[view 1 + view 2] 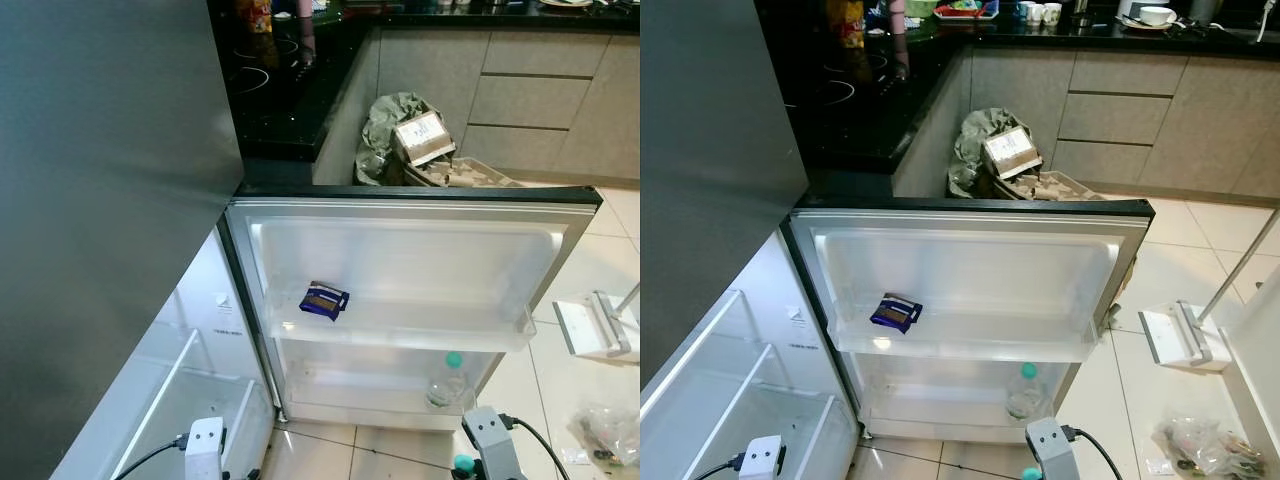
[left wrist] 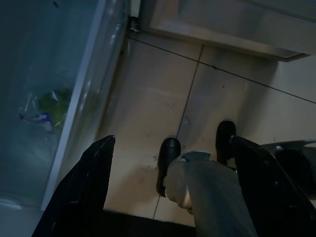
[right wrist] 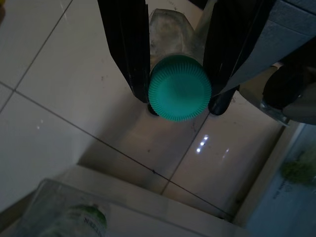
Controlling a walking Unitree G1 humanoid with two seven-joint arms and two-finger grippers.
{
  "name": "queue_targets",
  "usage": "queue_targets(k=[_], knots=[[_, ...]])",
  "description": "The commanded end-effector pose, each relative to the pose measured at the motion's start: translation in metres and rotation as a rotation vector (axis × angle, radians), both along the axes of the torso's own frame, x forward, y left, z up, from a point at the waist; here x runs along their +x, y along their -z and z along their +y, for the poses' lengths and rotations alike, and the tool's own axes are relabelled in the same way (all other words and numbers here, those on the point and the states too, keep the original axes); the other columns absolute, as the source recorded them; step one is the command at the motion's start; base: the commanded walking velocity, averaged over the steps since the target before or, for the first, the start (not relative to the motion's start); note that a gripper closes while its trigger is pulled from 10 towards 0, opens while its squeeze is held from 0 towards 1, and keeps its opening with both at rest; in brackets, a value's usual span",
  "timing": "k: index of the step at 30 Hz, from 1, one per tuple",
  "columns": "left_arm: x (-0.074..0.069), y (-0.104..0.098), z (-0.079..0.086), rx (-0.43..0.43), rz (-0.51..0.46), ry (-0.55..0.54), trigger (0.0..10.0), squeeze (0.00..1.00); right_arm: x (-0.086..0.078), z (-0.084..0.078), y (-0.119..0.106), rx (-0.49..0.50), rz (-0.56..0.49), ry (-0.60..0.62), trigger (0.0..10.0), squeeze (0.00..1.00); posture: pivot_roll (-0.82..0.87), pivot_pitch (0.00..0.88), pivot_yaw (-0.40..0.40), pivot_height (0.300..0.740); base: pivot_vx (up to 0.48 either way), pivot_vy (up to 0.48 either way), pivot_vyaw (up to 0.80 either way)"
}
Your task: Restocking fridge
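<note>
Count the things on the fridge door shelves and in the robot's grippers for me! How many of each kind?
Bottles with green caps: 2, one on the lower door shelf, one held in the right gripper by its cap
Blue packets: 1, on the upper door shelf
Total: 3
The left gripper holds nothing.

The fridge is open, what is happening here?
The robot stands before the open fridge door. Its right gripper is shut on a clear bottle with a green cap, held low above the tiled floor. The door's lower shelf already holds another green-capped bottle, and the upper shelf a blue packet. The left gripper hangs open.
</note>
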State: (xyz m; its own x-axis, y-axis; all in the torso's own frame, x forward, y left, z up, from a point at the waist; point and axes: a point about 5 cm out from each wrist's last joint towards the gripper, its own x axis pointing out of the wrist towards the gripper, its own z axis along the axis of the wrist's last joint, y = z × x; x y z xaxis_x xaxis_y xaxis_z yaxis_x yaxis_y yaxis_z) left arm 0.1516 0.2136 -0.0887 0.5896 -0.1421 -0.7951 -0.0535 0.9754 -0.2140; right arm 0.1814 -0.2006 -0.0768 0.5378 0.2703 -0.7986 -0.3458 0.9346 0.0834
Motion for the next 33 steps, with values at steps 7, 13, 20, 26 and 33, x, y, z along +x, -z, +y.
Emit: queue_targets(k=[7, 13, 20, 26, 33], knots=[[-0.003, 0.002, -0.003, -0.003, 0.019, 0.004, 10.0, 0.0, 0.018, 0.023, -0.011, 0.127, -0.048, -0.186, 10.0, 0.0, -0.08, 0.0, -0.006, 0.74, 0.0, -0.402, 0.0], [-0.005, 0.003, 0.0, 0.011, 0.026, -0.015, 10.0, 0.0, 0.034, 0.041, -0.025, 0.196, -0.092, -0.381, 10.0, 0.0, -0.08, 0.0, -0.006, 0.74, 0.0, 0.0, 0.0], [-0.005, 0.002, 0.003, 0.024, 0.028, -0.018, 10.0, 0.0, 0.058, 0.07, -0.051, 0.342, -0.193, -0.59, 10.0, 0.0, -0.08, 0.0, -0.006, 0.74, 0.0, 0.0, 0.0], [-0.003, 0.001, 0.005, 0.028, 0.006, -0.027, 10.0, 0.0, 0.065, 0.089, -0.067, 0.428, -0.251, -0.753, 10.0, 0.0, -0.08, 0.0, -0.006, 0.74, 0.0, 0.0, 0.0], [0.005, -0.006, 0.01, 0.028, -0.063, 0.007, 10.0, 0.0, 0.081, 0.104, -0.086, 0.352, -0.436, -0.806, 10.0, 0.0, -0.08, 0.0, -0.01, 0.74, 0.0, 0.0, 0.0]])
